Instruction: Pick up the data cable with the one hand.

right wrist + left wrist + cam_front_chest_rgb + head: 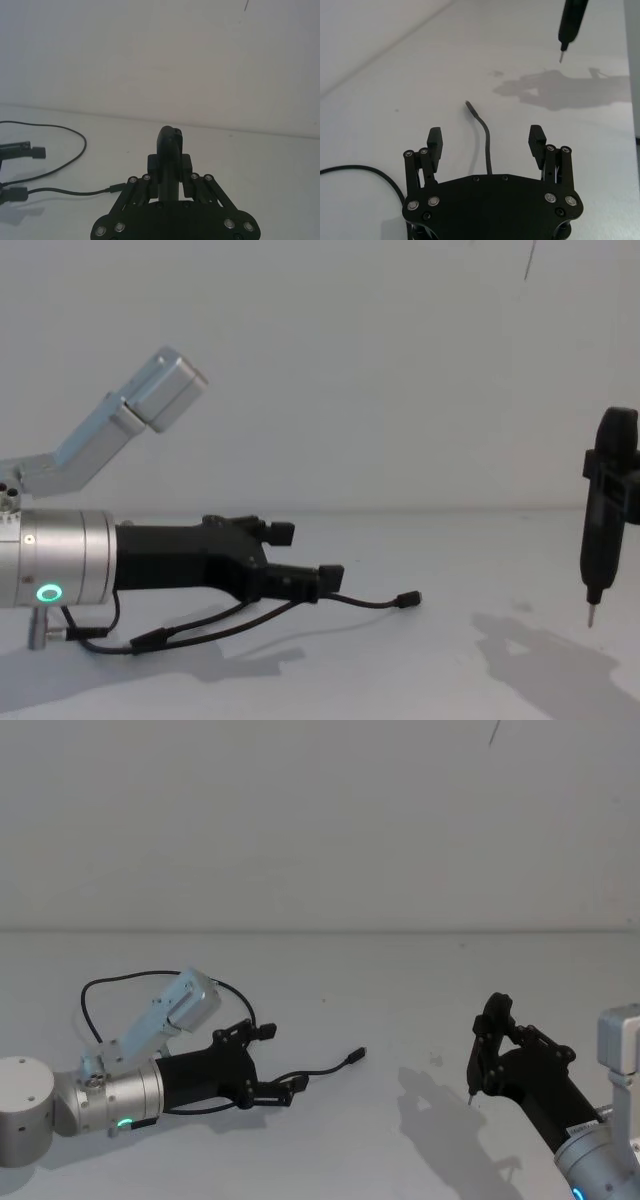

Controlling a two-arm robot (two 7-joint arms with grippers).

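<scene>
left gripper (486,141) hangs low over the white table (400,980), jaws spread wide with the data cable (483,122) running between them, not yet pinched. it looks light, thin and limp, so i'd pinch squarely just behind the plug (358,1053). farther back the slack loops away. off right, the right gripper (505,1038) clamps a pen-like tool (598,530).
</scene>
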